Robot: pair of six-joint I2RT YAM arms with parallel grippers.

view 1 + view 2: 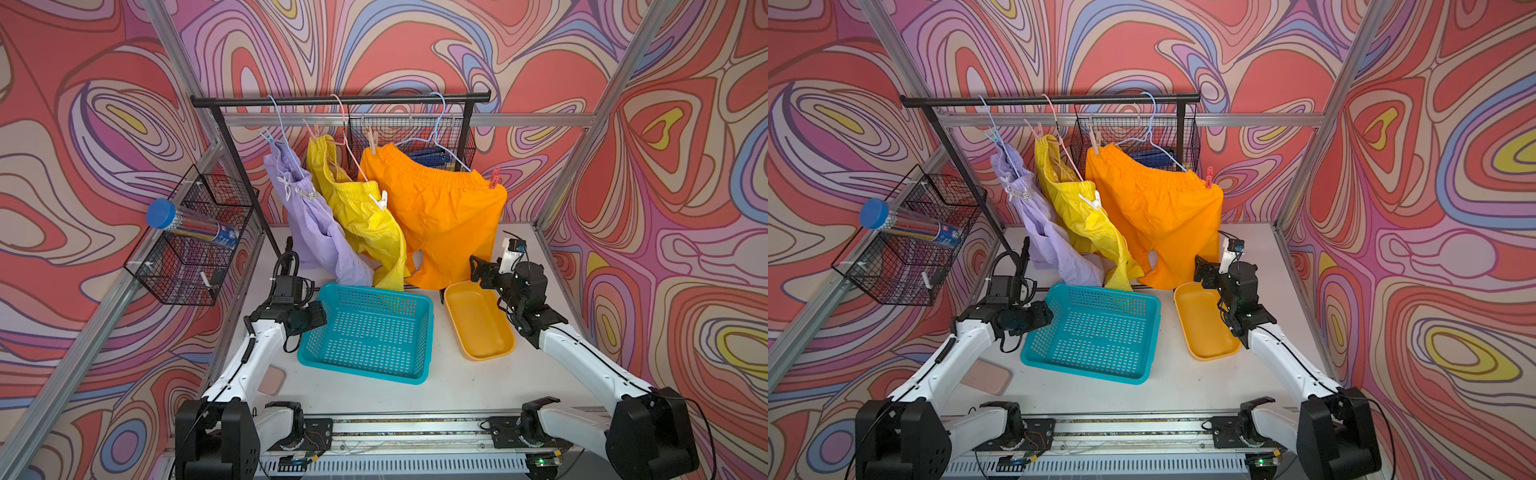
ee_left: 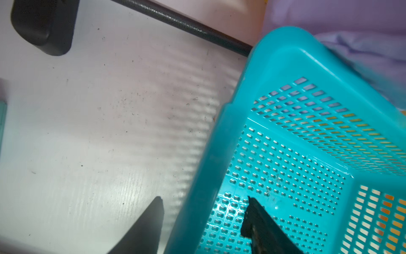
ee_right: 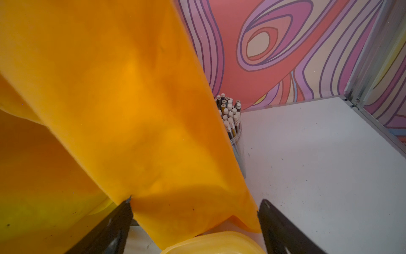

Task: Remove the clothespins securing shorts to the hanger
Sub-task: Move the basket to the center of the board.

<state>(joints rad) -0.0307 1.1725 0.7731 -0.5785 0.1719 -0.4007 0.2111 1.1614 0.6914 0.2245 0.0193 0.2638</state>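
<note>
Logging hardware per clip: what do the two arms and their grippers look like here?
Both the left arm and right arm have white shells, black joint housings and bulky black shoulders. Thin black cables run along the white links. The left gripper and right gripper are black, with tapered, pointed jaws.

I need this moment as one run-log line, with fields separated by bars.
clothespins: six seen, clipped on hung shorts | left jaws: open, astride teal basket rim | right jaws: open, at orange shorts hem
</note>
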